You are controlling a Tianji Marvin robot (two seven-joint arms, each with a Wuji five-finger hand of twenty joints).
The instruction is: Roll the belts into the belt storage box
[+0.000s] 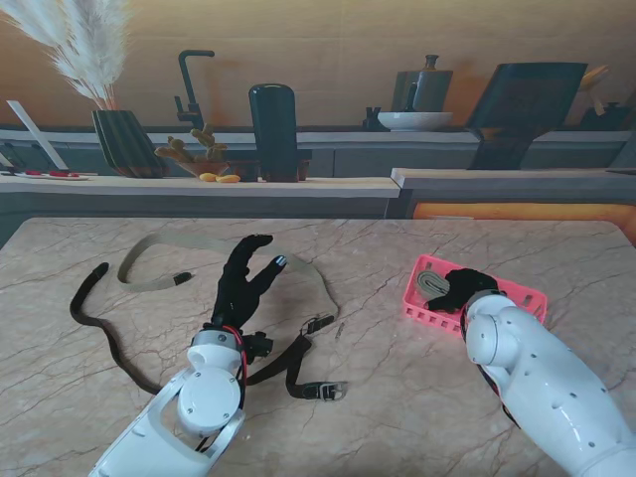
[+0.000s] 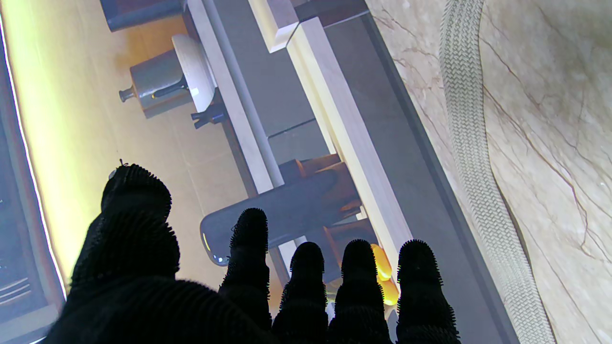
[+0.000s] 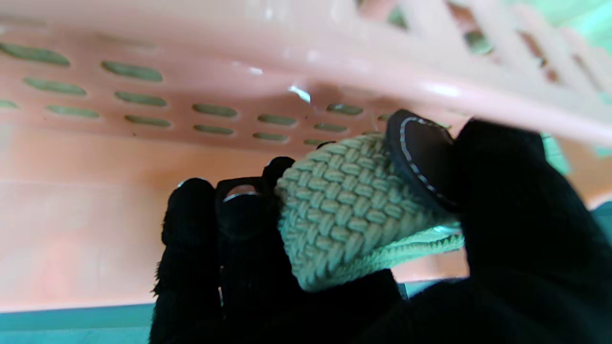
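Right wrist view: rolled woven belt (image 3: 354, 205), pale green with dark leather tip, pinched between thumb and fingers (image 3: 191, 224) of right hand (image 1: 459, 289), held inside pink belt storage box (image 1: 517, 293). Box floor directly ahead of fingertips; judged step: set roll down and let go. Stand view: beige woven belt (image 1: 149, 260) loose on marble table (image 1: 397, 397), just beyond left hand (image 1: 244, 281), long axis running left-right. Left hand nearer it, fingers spread, holding nothing. Dark strap (image 1: 94, 328) at far left.
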